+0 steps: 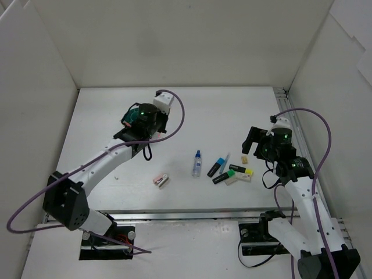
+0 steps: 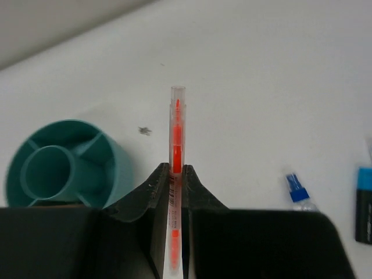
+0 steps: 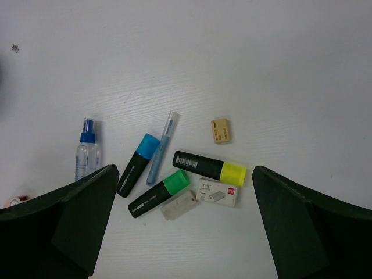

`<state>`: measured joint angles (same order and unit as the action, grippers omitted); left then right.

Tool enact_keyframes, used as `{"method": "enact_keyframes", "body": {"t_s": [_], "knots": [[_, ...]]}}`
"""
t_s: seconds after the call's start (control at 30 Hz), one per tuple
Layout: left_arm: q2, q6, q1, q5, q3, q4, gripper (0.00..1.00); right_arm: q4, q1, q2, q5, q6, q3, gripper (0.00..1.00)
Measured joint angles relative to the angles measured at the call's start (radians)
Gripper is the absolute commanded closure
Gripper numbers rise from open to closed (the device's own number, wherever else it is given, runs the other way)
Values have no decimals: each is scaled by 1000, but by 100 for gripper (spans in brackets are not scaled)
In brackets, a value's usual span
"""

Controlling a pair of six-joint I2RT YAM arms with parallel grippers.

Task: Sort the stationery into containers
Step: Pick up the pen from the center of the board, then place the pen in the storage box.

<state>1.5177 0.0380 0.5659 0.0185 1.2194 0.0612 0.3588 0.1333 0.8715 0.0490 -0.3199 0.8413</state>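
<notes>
My left gripper (image 2: 176, 170) is shut on a thin orange pen (image 2: 176, 131), which sticks out forward between the jaws. The round teal tub (image 2: 121, 168) with inner dividers stands just to its left, mostly hidden under that wrist in the top view. My right gripper (image 3: 185, 170) hangs open above a cluster on the table: blue (image 3: 138, 165), green (image 3: 158, 193) and yellow (image 3: 209, 167) highlighters, a light blue pen (image 3: 161, 149), a tan eraser (image 3: 221, 130), a white eraser (image 3: 179, 204) and a small white box (image 3: 217, 192). A blue-capped clear bottle (image 1: 197, 163) lies left of them.
A pink and white eraser pair (image 1: 161, 180) lies near the table's front. White walls (image 1: 52, 70) close in the table on the left, back and right. Purple cables (image 1: 180, 110) loop off both arms.
</notes>
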Motion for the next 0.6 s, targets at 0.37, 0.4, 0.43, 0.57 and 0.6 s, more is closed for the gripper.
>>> {"method": "enact_keyframes", "body": {"t_s": [0.37, 0.4, 0.43, 0.57, 0.6], "knots": [[-204, 166, -272, -302, -353, -505, 100, 0, 0, 7, 0, 8, 0, 2], [-202, 181, -294, -318, -382, -553, 100, 0, 2, 10, 0, 8, 0, 2], [-200, 192, -307, -341, -409, -596, 100, 0, 3, 11, 0, 9, 0, 2], [-168, 210, -326, -388, -464, -755, 100, 0, 5, 11, 0, 12, 0, 2], [-156, 213, -328, -391, -470, -785, 100, 0, 5, 13, 0, 12, 0, 2]]}}
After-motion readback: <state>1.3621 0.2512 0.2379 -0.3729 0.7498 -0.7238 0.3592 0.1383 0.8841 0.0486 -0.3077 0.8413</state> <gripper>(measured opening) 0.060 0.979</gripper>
